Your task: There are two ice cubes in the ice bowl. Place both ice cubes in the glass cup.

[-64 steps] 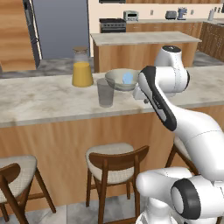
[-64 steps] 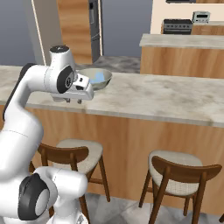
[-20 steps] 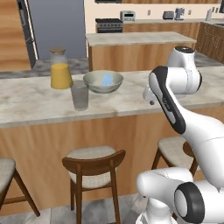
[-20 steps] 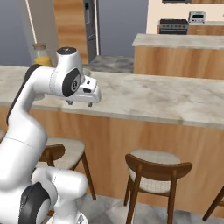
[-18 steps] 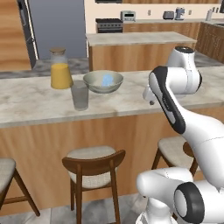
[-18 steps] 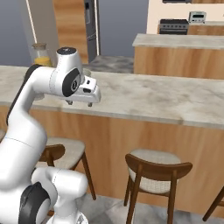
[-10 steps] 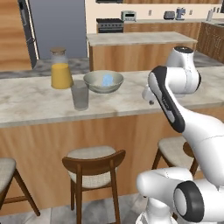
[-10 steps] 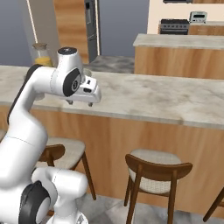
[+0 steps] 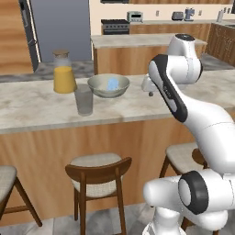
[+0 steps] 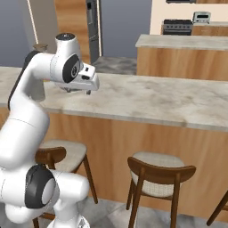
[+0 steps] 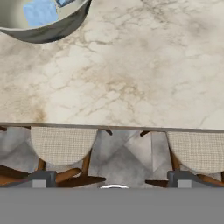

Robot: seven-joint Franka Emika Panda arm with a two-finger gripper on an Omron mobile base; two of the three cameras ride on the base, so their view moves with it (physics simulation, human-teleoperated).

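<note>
The ice bowl [image 9: 108,86] sits on the marble counter [image 9: 36,110], and light-blue ice cubes [image 9: 113,83] lie inside it. The glass cup [image 9: 84,99] stands upright just front-left of the bowl. My gripper [image 9: 149,91] hovers low over the counter to the right of the bowl, open, nothing between its fingers. In the right base view the gripper [image 10: 79,91] points down at the counter. The hand view has the bowl [image 11: 52,30] at the top left with one ice cube [image 11: 40,12] and the edge of another [image 11: 65,2]; the open gripper [image 11: 111,180] sits at the bottom.
A lidded jar of orange juice [image 9: 63,73] stands left of the bowl, behind the cup. Wooden stools [image 9: 98,167] [image 10: 160,171] stand under the counter's front edge. A second counter [image 10: 187,42] and a stove are behind.
Since the oldest frames the base has driven, shifting the whole scene, and the hand now stands farther right of the bowl. Over the last second the hand has moved a little toward the bowl.
</note>
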